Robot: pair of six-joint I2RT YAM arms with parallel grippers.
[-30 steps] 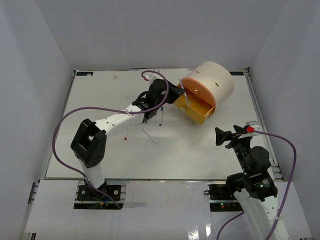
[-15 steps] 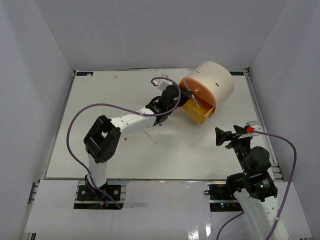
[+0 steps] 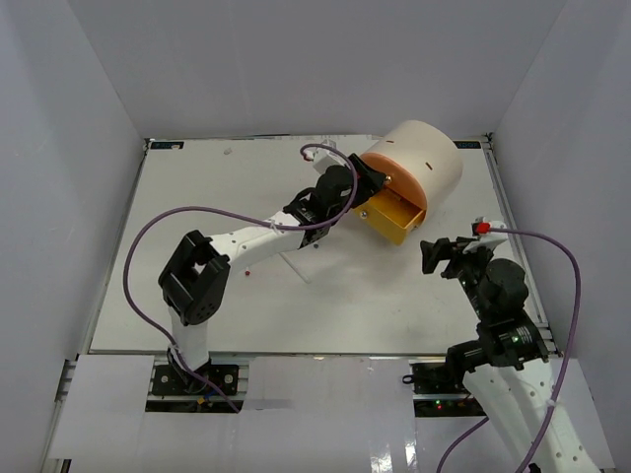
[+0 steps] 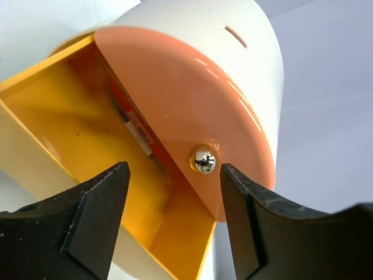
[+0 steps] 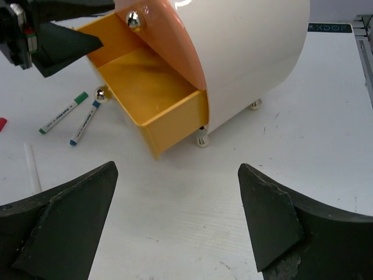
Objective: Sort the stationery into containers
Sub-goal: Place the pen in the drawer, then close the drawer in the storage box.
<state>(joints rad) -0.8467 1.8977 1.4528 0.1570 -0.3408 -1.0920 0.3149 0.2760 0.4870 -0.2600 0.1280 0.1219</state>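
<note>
The cream organiser [image 3: 424, 158] lies at the back right, and its orange-pink drawer front [image 4: 192, 99] is closed. Below that front, the yellow drawer [image 3: 394, 217] is pulled out, with a red and white pen [image 4: 137, 131] lying inside. My left gripper [image 3: 370, 182] is open right at the face, and the brass knob [image 4: 204, 158] sits just beyond its fingertips. On the table left of the drawer lie a green-capped marker [image 5: 63, 112], a blue-capped marker [image 5: 83, 124] and a white bar [image 5: 32, 168]. My right gripper [image 3: 439, 258] hangs open and empty in front of the organiser.
The yellow drawer's own knob [image 5: 101, 93] juts out near the markers. Small feet [image 5: 201, 140] hold the organiser up. A red piece [image 5: 2, 123] shows at the left edge of the right wrist view. White walls enclose the table on three sides.
My left gripper has moved right, up to the organiser's face, and has gone from shut to open. The right gripper has shifted slightly toward the back.
</note>
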